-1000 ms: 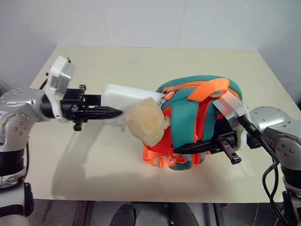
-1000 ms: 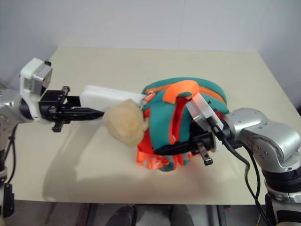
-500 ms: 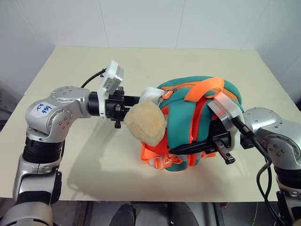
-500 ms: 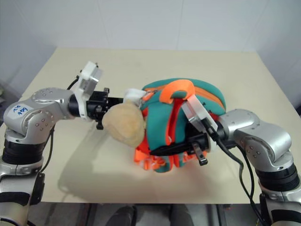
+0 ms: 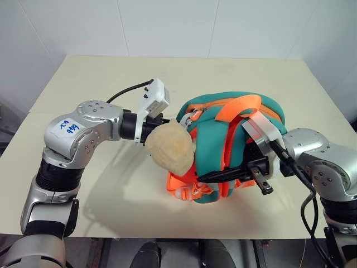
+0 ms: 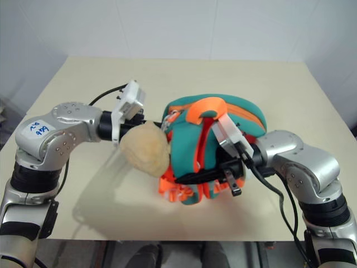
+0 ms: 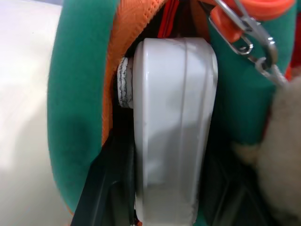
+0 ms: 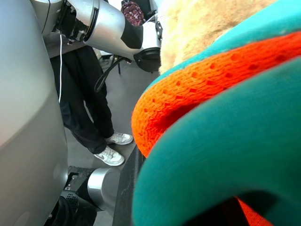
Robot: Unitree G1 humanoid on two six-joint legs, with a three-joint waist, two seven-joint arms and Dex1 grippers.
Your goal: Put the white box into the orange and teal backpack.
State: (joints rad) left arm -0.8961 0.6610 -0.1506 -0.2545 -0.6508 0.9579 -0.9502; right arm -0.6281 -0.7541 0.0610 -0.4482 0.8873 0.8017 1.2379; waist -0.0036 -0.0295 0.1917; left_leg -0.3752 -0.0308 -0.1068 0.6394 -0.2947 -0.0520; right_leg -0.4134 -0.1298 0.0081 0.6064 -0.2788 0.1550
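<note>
The backpack stood on the surface, its opening turned toward 9 o'clock, with the plush ball hanging at that side. The box was lodged in the backpack mouth, most of its length inside; in the left wrist view its rear end sat between the teal wall and the orange zipper trim. The left gripper held that rear end, jaws part-open and clamped across the box. The right gripper, at 3 o'clock of the backpack, had its jaws closed narrow on the backpack's lower strap area, steadying the backpack against the push. Judgement: insertion was in its final stage. To complete it well, the push should run along the box's long axis toward 3 o'clock, keeping the box flat to the opening so that its rounded corners do not snag the zipper trim or the metal clip. The right grip should be kept firm so the soft backpack does not slide or fold. The left jaws should open only once the rear end has passed the trim.
</note>
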